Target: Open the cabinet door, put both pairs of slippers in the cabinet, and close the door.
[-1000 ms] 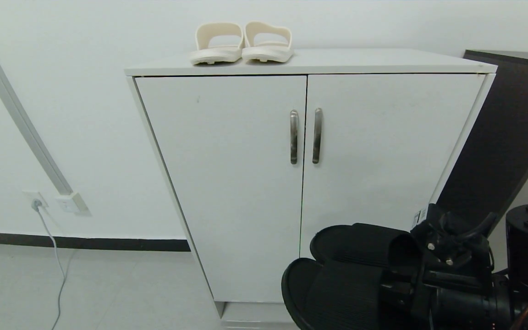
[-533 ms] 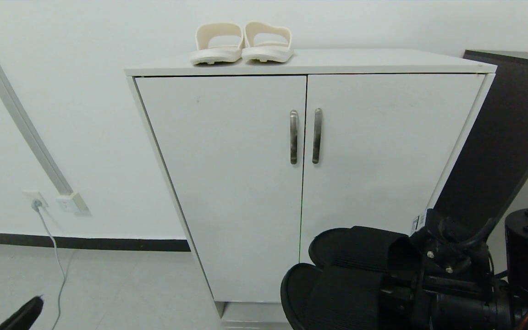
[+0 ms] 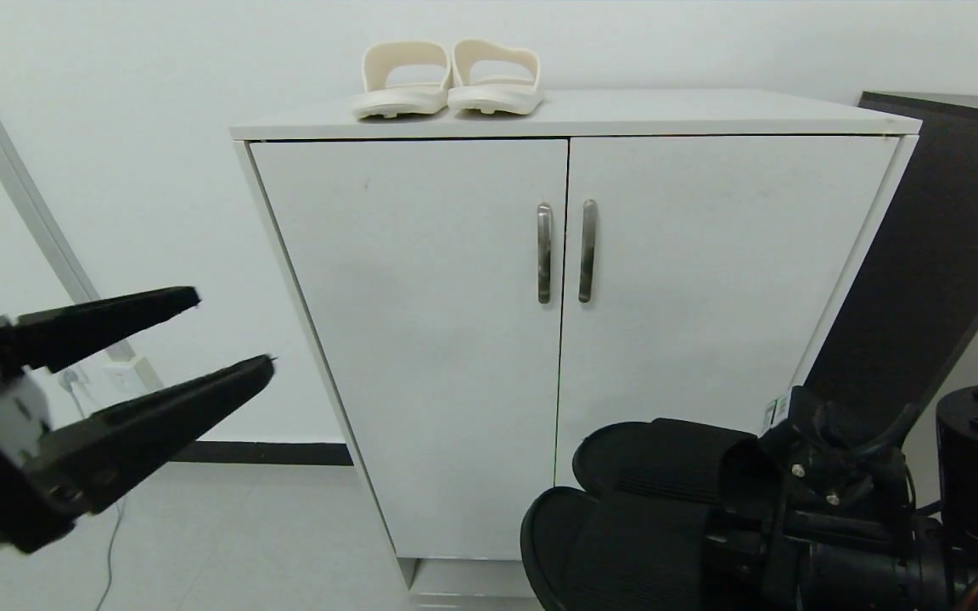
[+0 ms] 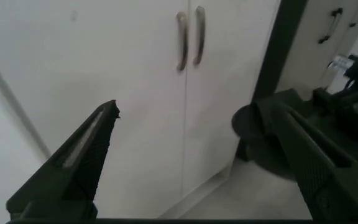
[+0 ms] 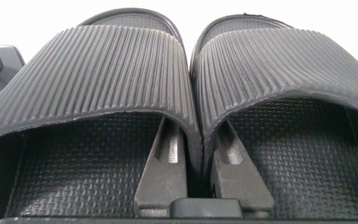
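The left gripper [image 3: 233,329] had just risen into sight — wide open, empty — beside the shut cabinet [image 3: 421,339], probably headed for a handle [image 3: 544,253]. The right gripper [image 5: 196,127] clamped the black slippers [image 3: 650,492] low before the doors; the white slippers [image 3: 446,81] sat on top.

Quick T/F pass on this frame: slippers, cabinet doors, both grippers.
1. White slippers sit on top of the cabinet. True.
2. One cabinet door is open. False: both doors are shut.
3. Right gripper holds the black slippers. True.
4. Left gripper is shut. False: it is open and empty, off to the cabinet's left.
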